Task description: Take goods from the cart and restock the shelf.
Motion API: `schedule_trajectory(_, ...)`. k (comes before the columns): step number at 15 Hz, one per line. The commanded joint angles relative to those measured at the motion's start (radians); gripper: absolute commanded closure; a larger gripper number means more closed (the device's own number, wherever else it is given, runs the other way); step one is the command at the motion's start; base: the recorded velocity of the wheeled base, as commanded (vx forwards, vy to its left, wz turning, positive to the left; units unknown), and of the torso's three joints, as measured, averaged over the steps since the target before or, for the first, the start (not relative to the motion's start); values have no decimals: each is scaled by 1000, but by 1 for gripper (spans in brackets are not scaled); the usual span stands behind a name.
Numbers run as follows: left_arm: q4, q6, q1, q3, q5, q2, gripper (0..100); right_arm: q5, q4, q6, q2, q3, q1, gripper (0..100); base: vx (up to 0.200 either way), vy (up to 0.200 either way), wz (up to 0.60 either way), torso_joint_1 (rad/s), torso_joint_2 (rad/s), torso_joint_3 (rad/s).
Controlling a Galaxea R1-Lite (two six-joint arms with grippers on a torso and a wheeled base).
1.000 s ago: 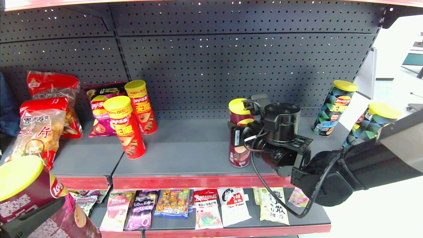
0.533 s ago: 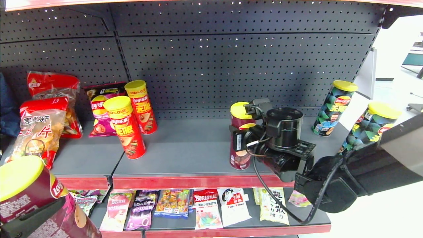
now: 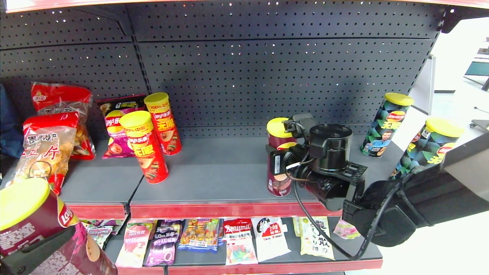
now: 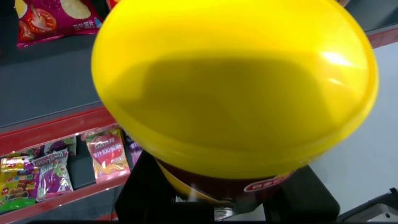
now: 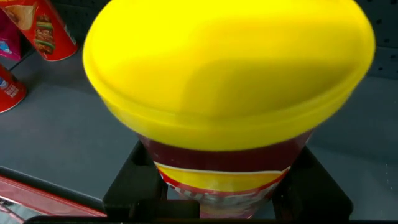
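Note:
My right gripper [image 3: 280,163] is shut on a maroon chip can with a yellow lid [image 3: 278,154], held upright near the front edge of the grey shelf board [image 3: 217,175]. Its base is at the board; I cannot tell if it touches. In the right wrist view the yellow lid [image 5: 230,68] looms over the gripper [image 5: 227,196]. My left gripper [image 3: 36,250] is low at the near left, shut on a second maroon can [image 3: 32,223]. The left wrist view has that can's lid [image 4: 233,84] above the gripper [image 4: 224,199].
Two red cans [image 3: 144,147] [image 3: 163,123] and snack bags [image 3: 46,149] stand on the shelf's left. Two green patterned cans [image 3: 386,125] [image 3: 429,144] stand at the right end. Open board lies between the red cans and the held can. Flat packets [image 3: 238,240] fill the lower shelf.
My right gripper has moved slightly down and to the right with the maroon can. The left gripper and its can have barely shifted.

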State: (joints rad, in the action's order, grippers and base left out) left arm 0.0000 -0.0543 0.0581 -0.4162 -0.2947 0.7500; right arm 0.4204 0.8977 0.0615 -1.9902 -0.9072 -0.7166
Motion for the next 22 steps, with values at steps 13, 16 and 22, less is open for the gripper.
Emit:
schedule_trajectory(13, 0, 1, 0, 2, 0, -4, 100, 90, 3, 15, -9, -7, -21, 100, 0, 0, 0, 0, 0, 0)
schedule_trajectory(16, 0, 1, 0, 2, 2, -4, 100, 92, 3, 23, -9, 2, -21, 100, 0, 0, 0, 0, 0, 0)
schedule_trajectory(22, 0, 1, 0, 0, 0, -3, 100, 90, 3, 37, -9, -5, -24, 100, 0, 0, 0, 0, 0, 0)
